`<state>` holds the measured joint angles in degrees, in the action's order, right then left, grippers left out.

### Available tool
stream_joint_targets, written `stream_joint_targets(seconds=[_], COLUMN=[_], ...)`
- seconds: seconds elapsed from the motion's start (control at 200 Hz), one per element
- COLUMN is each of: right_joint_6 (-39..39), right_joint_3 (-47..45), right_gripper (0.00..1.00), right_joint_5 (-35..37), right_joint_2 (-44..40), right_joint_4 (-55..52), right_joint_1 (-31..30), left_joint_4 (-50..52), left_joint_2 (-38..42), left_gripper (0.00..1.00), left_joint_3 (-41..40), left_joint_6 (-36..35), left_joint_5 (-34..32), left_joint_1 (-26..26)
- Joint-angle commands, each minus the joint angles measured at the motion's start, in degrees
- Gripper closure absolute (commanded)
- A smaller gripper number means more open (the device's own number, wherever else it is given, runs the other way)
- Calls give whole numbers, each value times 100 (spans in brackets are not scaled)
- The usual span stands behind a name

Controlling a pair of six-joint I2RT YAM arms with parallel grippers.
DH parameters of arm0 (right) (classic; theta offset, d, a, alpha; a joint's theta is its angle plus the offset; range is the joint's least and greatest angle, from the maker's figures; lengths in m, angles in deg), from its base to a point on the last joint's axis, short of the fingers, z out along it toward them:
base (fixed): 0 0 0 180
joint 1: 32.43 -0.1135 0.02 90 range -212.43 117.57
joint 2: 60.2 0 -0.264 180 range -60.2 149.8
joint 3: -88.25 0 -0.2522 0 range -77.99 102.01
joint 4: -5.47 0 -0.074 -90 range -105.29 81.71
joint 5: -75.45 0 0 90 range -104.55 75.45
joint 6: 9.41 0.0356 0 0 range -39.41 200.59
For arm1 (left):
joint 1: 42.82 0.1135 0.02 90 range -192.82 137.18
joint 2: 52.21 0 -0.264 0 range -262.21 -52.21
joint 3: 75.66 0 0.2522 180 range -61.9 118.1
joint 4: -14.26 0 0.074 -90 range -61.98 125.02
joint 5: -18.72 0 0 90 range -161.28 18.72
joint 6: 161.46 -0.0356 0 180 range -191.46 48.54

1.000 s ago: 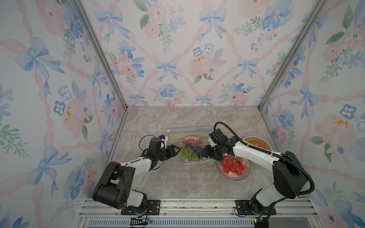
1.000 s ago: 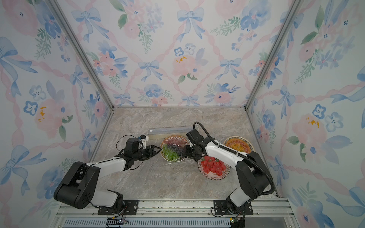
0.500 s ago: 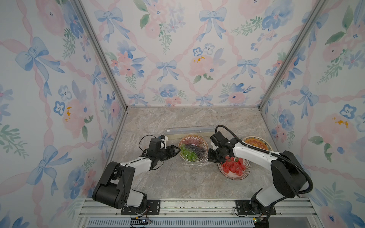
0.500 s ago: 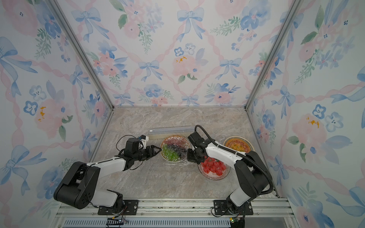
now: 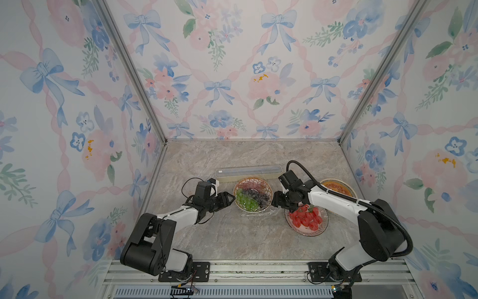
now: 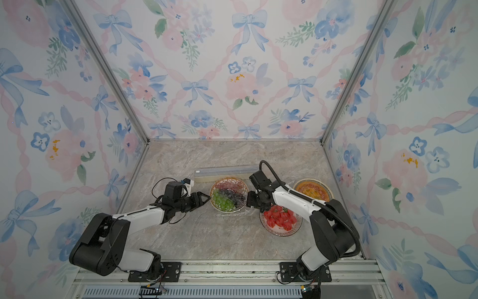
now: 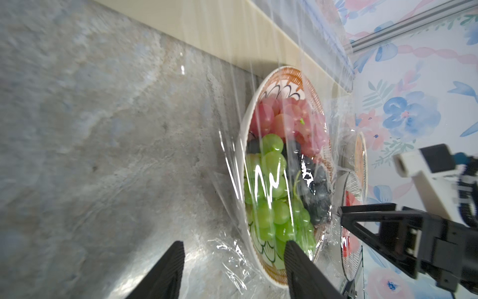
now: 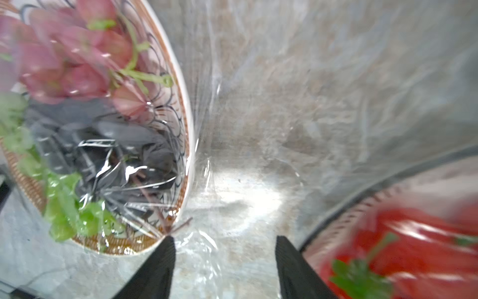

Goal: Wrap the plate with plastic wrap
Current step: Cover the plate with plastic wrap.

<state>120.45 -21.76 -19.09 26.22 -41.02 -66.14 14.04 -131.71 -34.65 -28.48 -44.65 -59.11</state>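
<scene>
The plate of grapes (image 5: 253, 194) is set on the counter (image 5: 232, 233), just beside the cream box (image 5: 248, 173), and is covered by the plastic wrap (image 7: 269, 176), whose crinkled edge is spread on the counter. The left hand (image 7: 234, 261) is held open at the plate's rim, with nothing gripped. The right hand (image 8: 225, 248) is opened wide and empty between that plate and the plate of strawberries (image 5: 306, 220).

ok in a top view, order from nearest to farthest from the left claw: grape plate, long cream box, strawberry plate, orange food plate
1. round patterned plate of green, red and dark grapes, beside the left claw
2. long narrow cream box, behind that plate
3. round plate of red strawberries, past the grapes
4. round plate of orange food, farthest right
</scene>
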Motion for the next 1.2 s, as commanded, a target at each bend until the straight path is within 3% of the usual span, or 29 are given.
stream_joint_targets(seconds=[0.0,0.155,0.355,0.51,0.94,1.19], right_joint_6=[-162,234,1357,1526,2141,1846], right_joint_3=[147,-26,-788,-796,-611,-847], right_gripper=[24,0,3,3,3,3], right_joint_5=[453,139,-629,-853,-1418,-1158], right_joint_2=[-667,-1188,-863,-278,810,450], right_joint_4=[-736,-588,1072,1676,3673,2949], right_joint_1=[58,-225,-580,-534,-309,-242], left_joint_4=[371,614,650,632,-481,-976], left_joint_2=[337,789,1220,1206,616,221], left_gripper=[36,35,33,31,29,30], left_joint_3=[142,-17,-393,-613,-765,-684], left_joint_6=[-205,33,592,886,1279,1466], left_joint_5=[-224,12,137,-101,289,145], left_joint_1=[72,-32,-851,-1391,-1804,-1880])
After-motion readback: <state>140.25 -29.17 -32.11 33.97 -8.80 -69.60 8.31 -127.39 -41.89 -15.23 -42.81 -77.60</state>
